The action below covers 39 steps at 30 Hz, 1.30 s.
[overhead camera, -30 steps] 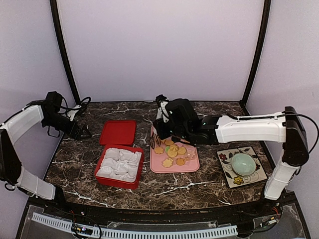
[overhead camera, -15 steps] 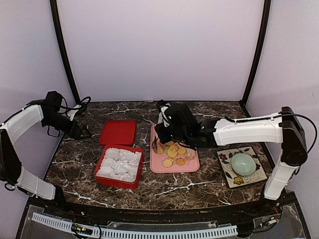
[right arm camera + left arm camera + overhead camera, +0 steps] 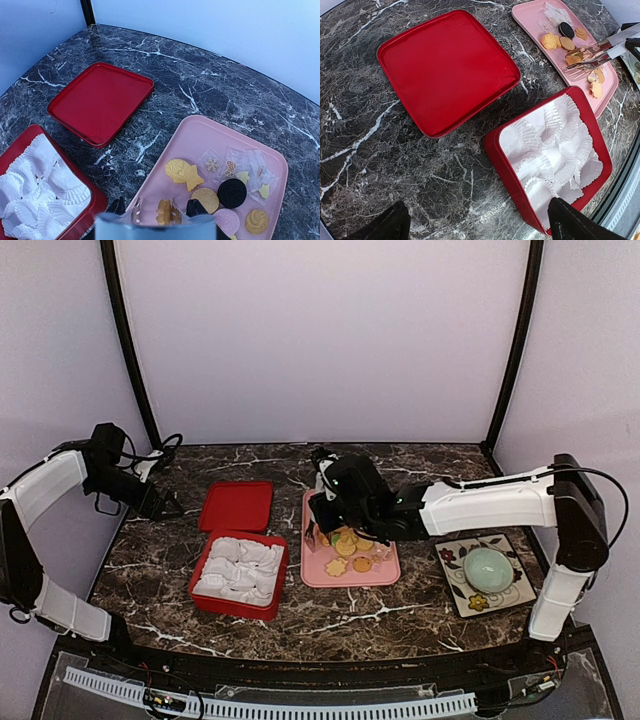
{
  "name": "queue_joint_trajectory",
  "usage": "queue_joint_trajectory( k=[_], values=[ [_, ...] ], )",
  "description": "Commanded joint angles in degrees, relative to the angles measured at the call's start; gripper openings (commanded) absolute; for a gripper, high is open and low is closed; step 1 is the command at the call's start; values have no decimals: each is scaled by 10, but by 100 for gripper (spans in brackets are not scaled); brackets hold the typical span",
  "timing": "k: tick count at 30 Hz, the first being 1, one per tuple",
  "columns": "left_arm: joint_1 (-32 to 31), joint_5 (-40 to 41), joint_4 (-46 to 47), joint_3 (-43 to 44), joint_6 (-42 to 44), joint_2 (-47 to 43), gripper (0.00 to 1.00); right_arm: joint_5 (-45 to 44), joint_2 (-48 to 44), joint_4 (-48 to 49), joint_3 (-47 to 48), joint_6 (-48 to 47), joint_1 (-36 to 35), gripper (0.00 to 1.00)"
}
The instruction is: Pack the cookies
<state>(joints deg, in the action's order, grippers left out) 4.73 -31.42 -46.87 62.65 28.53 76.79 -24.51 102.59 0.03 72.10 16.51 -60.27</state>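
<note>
The cookies [image 3: 348, 545] lie on a pink tray [image 3: 310, 580] at the table's middle. In the right wrist view I see a golden fish cookie [image 3: 184, 174], a black round one [image 3: 232, 193], a pink round one [image 3: 227, 221] and small wrapped ones. My right gripper [image 3: 155, 210] is low over the tray's left side, its clear fingers apart with a golden cookie [image 3: 167, 212] between them, a gap showing on the cookie's left side. My left gripper [image 3: 480, 230] hovers open over bare table at the far left [image 3: 165, 505], holding nothing.
A red box [image 3: 235, 608] lined with white paper cups sits left of the tray, its red lid [image 3: 237, 506] lying flat behind it. A pale green bowl [image 3: 487, 568] rests on a flowered square plate [image 3: 455, 595] at the right.
My right arm has lowered toward the tray's left side, and its fingers have spread a little. The left arm has not moved.
</note>
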Motion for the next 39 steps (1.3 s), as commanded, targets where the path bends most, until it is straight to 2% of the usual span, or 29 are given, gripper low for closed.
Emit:
queue_joint_trajectory(
  k=[1,3,8,13,28,32,39],
  values=[
    [2,-14,-19,12,10,-20,99,-13,13,24,19,-7,-4,40],
    [2,-13,-19,12,10,-21,99,-16,16,22,20,-7,-3,37],
    [1,-10,-20,12,11,-23,99,-26,4,21,17,-3,-5,19],
    [2,-11,-20,11,9,-23,99,-31,-6,11,26,-10,-11,7],
    [3,46,8,-7,-11,-2,99,-39,-10,-29,178,-69,-112,5],
    [5,73,35,-34,-13,9,99,-17,24,-17,220,-68,-131,5],
    [5,86,118,-113,-8,31,99,9,136,-10,315,-67,-141,4]
  ],
)
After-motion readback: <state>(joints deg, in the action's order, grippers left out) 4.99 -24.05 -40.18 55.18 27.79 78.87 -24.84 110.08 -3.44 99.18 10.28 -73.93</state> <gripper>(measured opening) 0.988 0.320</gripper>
